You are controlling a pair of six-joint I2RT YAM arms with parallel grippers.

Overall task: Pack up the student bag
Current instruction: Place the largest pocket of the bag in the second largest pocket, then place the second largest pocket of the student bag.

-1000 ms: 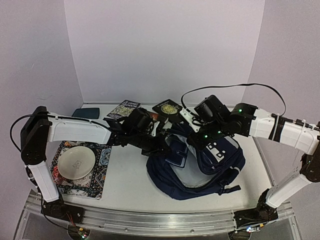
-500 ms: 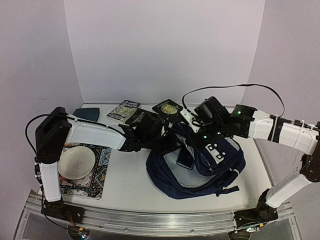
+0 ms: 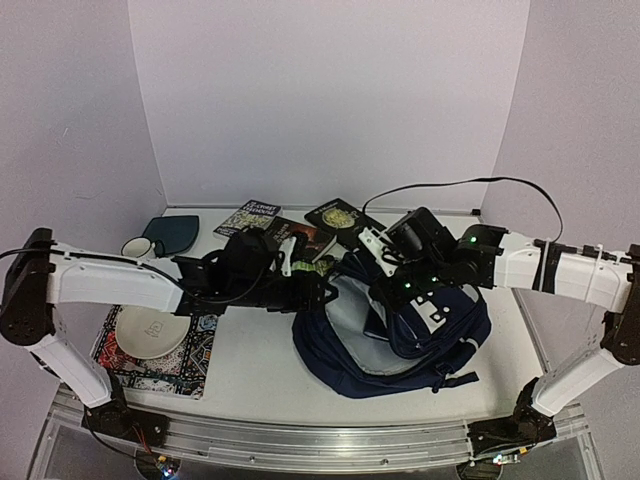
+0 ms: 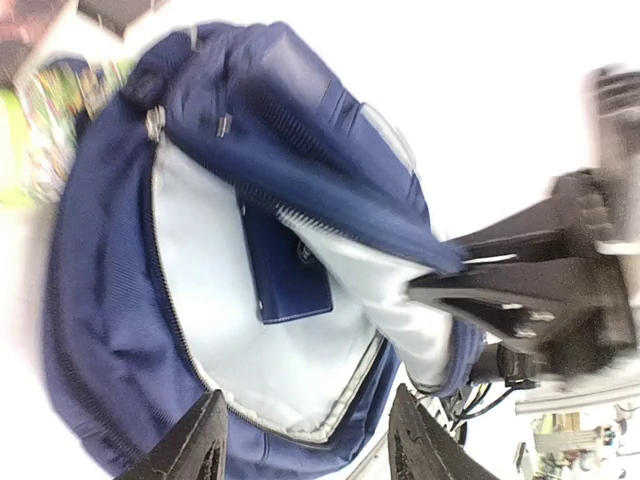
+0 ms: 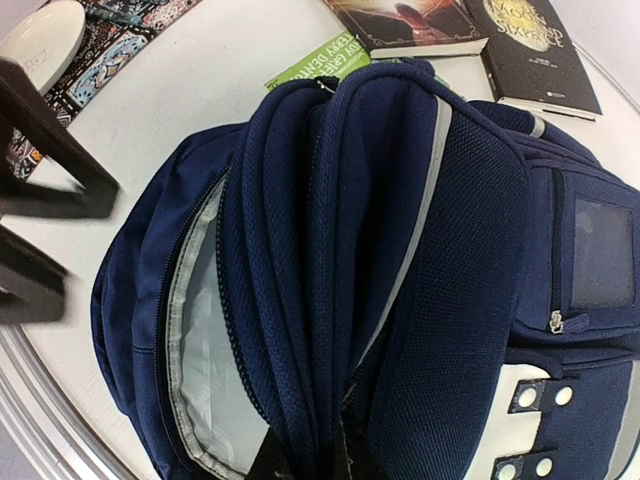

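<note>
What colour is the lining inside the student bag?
Pale grey lining, clearest in the left wrist view.

Left hand spread wide; right hand clamped tight; arms reach inward.

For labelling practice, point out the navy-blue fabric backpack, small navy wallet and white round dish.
Navy-blue fabric backpack [image 5: 470, 260]: right wrist view, mesh panel.
Small navy wallet [image 4: 288, 272]: left wrist view, flat face.
White round dish [image 3: 150, 335]: top view, centre.

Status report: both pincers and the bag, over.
Left pincer open, empty, at student bag mouth. Right pincer shut on its rim, holding it open. Navy wallet inside; books outside, behind it.
</note>
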